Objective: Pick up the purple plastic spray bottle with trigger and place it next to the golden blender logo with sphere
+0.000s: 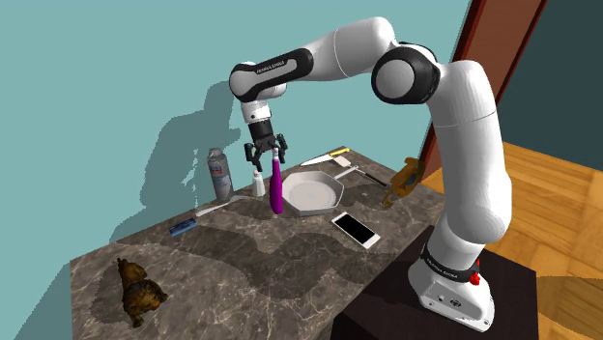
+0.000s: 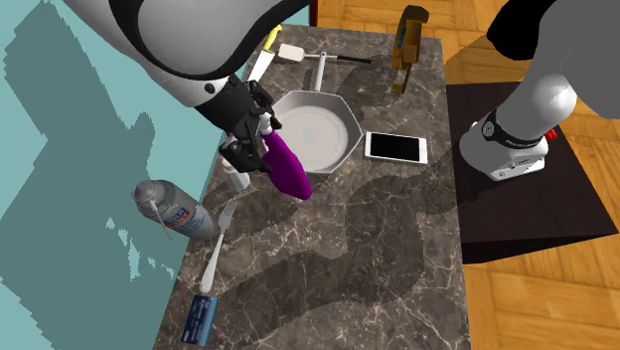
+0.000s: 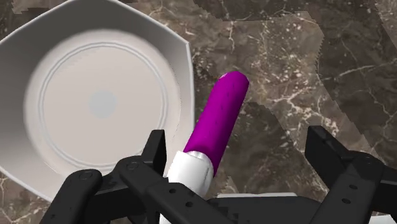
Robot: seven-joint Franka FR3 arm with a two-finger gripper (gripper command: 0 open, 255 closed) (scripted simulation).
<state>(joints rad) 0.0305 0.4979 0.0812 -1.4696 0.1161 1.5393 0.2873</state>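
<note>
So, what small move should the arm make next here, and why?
Probably shut the fingers on the purple spray bottle. Its white head sits between them, but they stand apart and the farther one does not touch it, so the bottle is not held. It is beside the white pan, far from the golden logo.
</note>
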